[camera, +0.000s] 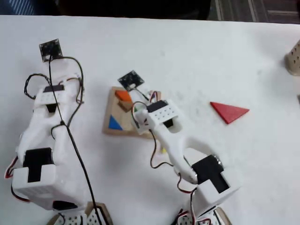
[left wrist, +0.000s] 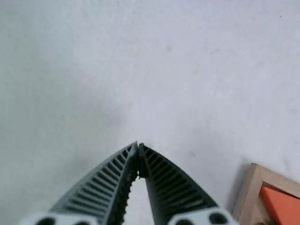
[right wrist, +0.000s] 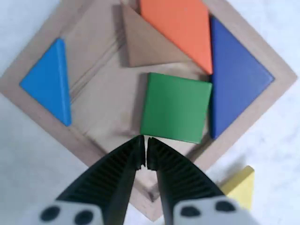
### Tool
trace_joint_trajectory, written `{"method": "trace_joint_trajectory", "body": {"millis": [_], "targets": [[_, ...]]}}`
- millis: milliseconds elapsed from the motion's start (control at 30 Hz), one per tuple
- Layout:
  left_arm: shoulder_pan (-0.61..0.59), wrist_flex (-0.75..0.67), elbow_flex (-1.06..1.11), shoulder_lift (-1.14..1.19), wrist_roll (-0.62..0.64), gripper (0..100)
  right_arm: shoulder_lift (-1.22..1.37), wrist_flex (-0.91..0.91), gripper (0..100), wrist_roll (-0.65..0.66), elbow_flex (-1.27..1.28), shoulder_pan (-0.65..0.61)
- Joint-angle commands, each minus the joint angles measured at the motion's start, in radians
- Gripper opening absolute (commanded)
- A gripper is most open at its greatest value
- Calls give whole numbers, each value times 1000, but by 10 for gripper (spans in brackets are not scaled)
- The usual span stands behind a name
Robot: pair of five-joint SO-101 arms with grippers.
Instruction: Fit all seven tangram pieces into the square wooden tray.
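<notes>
White worktop [camera: 197, 56]. Square wooden tray [right wrist: 101, 101] holds five: small blue triangle [right wrist: 49, 86], orange parallelogram [right wrist: 180, 28], large blue triangle [right wrist: 236, 75], green square [right wrist: 174, 107], plain wooden triangle [right wrist: 147, 44]. Two left: yellow piece [right wrist: 240, 186] just beside the tray, red triangle [camera: 228, 112] well apart. Right hand [right wrist: 145, 145] tips together, over the tray at the green square's edge. Left hand [left wrist: 138, 147] tips together, over bare worktop near the tray.

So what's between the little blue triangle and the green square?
Only bare wooden floor of the tray; no piece lies there. The right wrist view shows it: the little blue triangle sits by one rim, the green square nearer the middle.
</notes>
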Motion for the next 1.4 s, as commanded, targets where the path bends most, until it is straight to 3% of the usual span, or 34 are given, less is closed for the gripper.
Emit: {"method": "trace_joint_trajectory", "body": {"millis": [0,233,433,733,867,1133,1367], "targets": [[-10,-25,-31,-7,2,23,-5,1,18,-11,-34,-7],[-5,-25,-28,-7,2,23,-28,64,18,-3,-52,39],[38,-25,-23,-5,2,23,-124,107,18,-2,-51,177],[216,-12,-23,59,2,22,-125,65,18,-2,-60,249],[278,106,-32,56,2,22,-124,58,18,-2,-89,302],[452,206,-26,50,8,22,-124,58,18,0,-91,302],[467,175,-51,102,9,21,-124,58,18,0,-91,306]]}}
